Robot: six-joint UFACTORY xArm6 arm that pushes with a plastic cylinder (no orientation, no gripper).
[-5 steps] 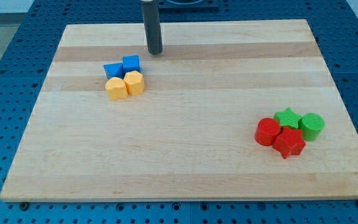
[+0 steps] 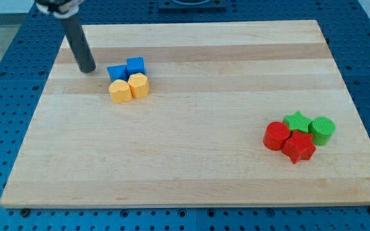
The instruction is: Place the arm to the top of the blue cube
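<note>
The blue cube (image 2: 135,65) sits on the wooden board (image 2: 191,154) in the upper left, touching a second blue block (image 2: 117,72) on its left. Two yellow blocks lie just below them: a rounded one (image 2: 119,92) and a hexagonal one (image 2: 139,85). My tip (image 2: 87,68) is down on the board to the view's left of this cluster, a short gap away from the left blue block and about level with the blue cube. It touches no block.
At the view's lower right stands a second cluster: a red cylinder (image 2: 276,136), a red star-like block (image 2: 299,147), a green star (image 2: 297,121) and a green cylinder (image 2: 322,130). Blue pegboard surrounds the board.
My tip has moved from above and right of the blue cube, near the board's top edge, leftward and slightly down to the cluster's left side. No block has moved.
</note>
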